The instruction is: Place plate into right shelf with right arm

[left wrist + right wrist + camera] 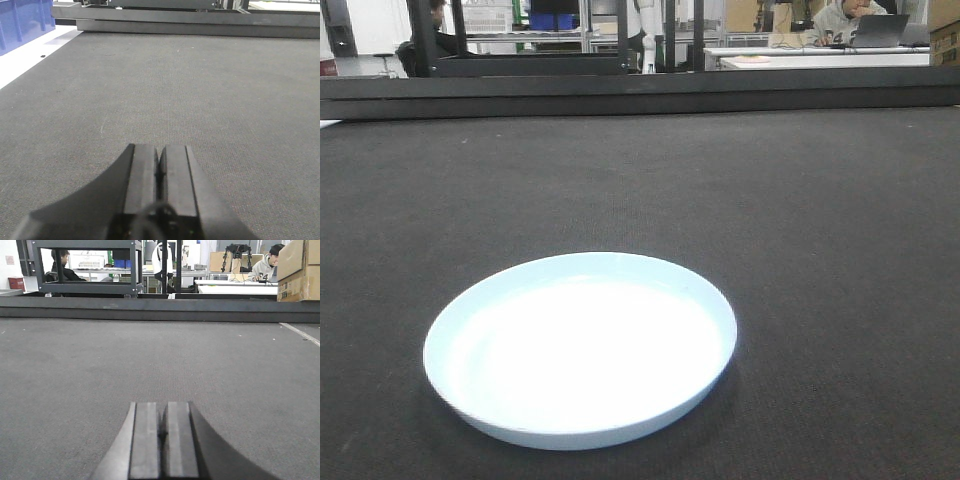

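The plate [580, 345] lies flat on the dark bench [840, 200] in the front view, close under the camera, with nothing touching it. By my reading, the task has not begun. My right pincer [164, 407] sits low over the bench with its fingers pressed together on nothing, and my left pincer [159, 150] is likewise closed and empty. Neither wrist view shows the plate. Ahead of each pincer there is only bench surface running to the far rail [160, 310], so I cannot say on which side of the right pincer the plate lies, only that it is not in the stretch directly before it. Everything is left to do: open the right pincer, bring it to the plate's rim, grip, lift and carry it to the right shelf. I cannot pick out that shelf with certainty in any view. A blue bin [25, 22] shows in the upper-left corner of the left wrist view, and cardboard boxes [297, 270] at the right edge of the right wrist view.
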Controlling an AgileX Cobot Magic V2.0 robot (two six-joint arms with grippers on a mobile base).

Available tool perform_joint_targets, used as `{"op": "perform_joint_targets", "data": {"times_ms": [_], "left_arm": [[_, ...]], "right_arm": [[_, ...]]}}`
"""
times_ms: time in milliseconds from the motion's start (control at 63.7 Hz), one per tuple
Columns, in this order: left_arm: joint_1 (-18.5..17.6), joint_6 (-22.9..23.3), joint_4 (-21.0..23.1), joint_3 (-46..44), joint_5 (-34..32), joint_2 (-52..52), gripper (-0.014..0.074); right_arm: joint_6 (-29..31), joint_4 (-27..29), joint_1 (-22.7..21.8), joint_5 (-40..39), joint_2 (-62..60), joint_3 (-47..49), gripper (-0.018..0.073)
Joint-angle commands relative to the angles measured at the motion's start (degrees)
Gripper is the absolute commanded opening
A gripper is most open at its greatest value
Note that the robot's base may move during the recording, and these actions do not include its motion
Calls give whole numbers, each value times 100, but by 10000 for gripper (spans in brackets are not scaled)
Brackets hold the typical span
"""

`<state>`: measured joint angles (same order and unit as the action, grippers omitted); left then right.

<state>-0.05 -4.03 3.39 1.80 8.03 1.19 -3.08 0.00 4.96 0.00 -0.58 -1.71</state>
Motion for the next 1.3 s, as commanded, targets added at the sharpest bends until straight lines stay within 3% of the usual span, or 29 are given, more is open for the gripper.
{"op": "perform_joint_targets", "data": {"times_ms": [0, 581, 738, 957, 1130, 1287], "left_arm": [[-36, -16, 24, 48, -510, -2, -47], [-36, -16, 24, 48, -510, -2, -47], [-36, -16, 24, 48, -510, -2, -47], [-36, -16, 24, 48, -510, -2, -47], [-36, -16, 24, 48, -510, -2, -47], [-36, -16, 24, 48, -510, -2, -47]], "right_arm": [[-4, 0, -38, -518, -77, 45, 54], [1, 0, -38, -579, -77, 45, 54], [-40, 32, -38, -405, -77, 551, 54], [-43, 32, -38, 1158, 380, 1971, 54], [-43, 32, -38, 2903, 1368, 2975, 54], [-43, 0, -38, 3860, 2394, 3504, 54]]}}
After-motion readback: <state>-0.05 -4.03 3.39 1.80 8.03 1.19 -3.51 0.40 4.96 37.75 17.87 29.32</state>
